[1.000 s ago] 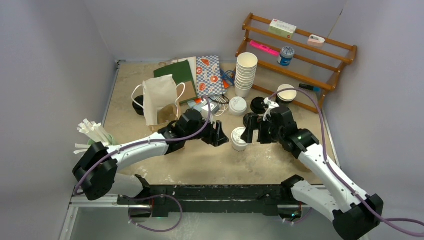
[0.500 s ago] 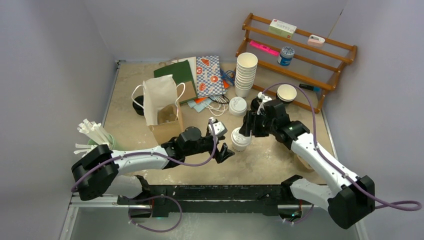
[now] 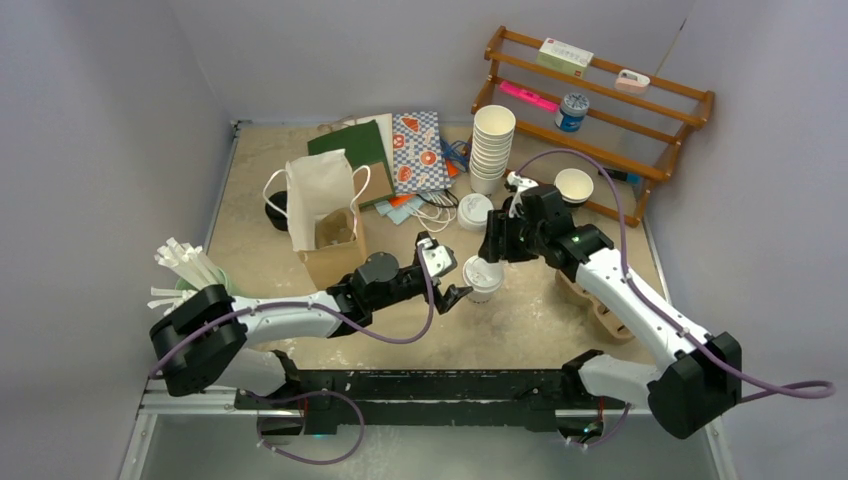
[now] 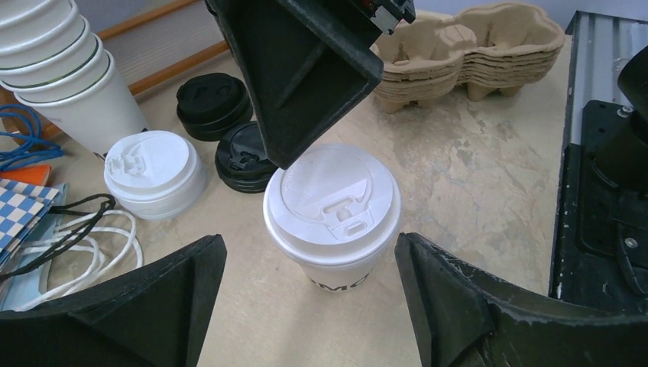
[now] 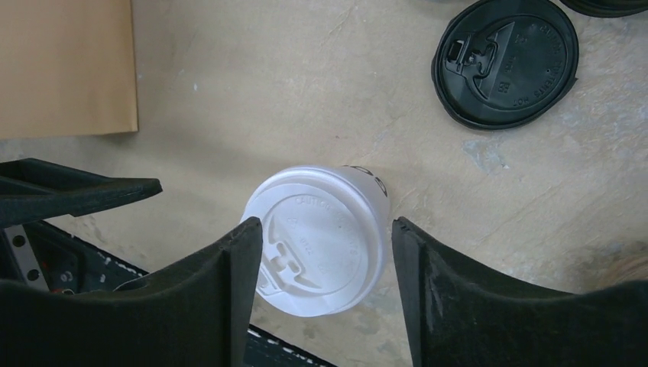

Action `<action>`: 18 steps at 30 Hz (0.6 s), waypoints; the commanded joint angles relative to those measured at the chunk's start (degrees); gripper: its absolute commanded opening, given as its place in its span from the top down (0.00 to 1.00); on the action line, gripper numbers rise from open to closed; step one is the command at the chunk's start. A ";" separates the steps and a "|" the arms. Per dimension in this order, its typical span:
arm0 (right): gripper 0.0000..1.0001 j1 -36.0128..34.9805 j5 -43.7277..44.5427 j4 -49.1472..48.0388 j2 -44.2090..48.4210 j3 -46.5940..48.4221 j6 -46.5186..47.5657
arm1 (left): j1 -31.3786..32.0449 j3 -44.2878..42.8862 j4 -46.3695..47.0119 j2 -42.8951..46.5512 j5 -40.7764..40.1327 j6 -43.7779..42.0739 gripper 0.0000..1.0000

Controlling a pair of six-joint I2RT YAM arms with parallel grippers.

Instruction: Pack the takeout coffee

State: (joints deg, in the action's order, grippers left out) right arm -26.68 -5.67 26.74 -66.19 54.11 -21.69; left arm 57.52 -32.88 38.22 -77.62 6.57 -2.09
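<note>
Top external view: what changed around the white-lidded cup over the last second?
The left gripper opened and turned. The right gripper moved toward the back, narrowing near the white-lidded cup; a firm grip isn't clear. Cup, paper bag and rack stayed put.

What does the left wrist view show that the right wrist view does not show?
Only the left wrist view: the stack of white cups, the pile of white lids and the pulp cup carriers. Only the right wrist view: a flat brown surface at top left. Both: the white-lidded cup, upright between the left fingers in one and the right fingers in the other, and black lids.
</note>
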 commanded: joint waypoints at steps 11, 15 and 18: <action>0.39 -2.32 2.94 7.40 -4.70 6.74 5.47 | 1.66 -2.42 8.17 -5.98 0.53 -7.43 0.09; 0.38 -2.94 3.09 7.48 -6.37 6.82 5.56 | 1.98 -3.91 7.92 -7.81 0.21 -7.50 0.08; 0.38 -3.21 3.12 7.31 -7.30 6.80 5.55 | 1.99 -4.88 7.60 -9.00 -0.22 -7.42 0.08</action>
State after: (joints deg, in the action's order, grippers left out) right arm -29.28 -3.62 32.95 -72.86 59.13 -17.26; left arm 59.13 -34.68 42.78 -85.56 6.33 -8.54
